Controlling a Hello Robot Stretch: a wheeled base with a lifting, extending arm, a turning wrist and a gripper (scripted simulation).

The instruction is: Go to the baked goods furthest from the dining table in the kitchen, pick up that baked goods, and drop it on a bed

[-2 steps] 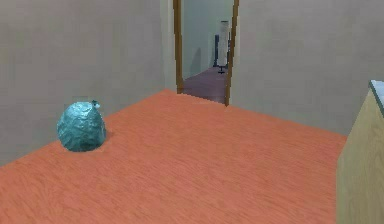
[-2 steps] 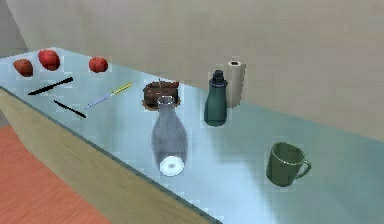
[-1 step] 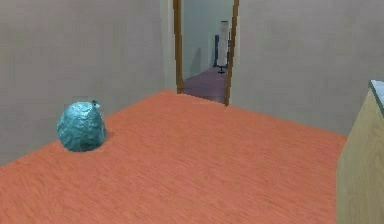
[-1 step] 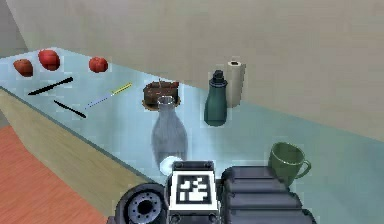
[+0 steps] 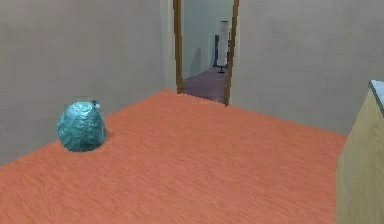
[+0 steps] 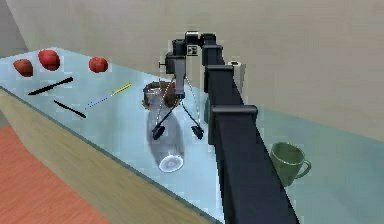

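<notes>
At the pale bench (image 6: 118,125), the fingers (image 6: 191,121) reach down near a brown round thing (image 6: 156,95) and a clear glass (image 6: 168,155); whether they grip anything cannot be told.

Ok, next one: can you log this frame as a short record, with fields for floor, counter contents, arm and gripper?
floor: orange floor, with a doorway ahead
floor item: teal crumpled ball near the wall
counter: pale counter top
on counter: three red round fruits, dark utensils, yellow-handled utensil, clear glass, green mug
arm: dark bar over the counter
gripper: gripper by a brown rounded thing and the glass
held: cannot tell
</notes>
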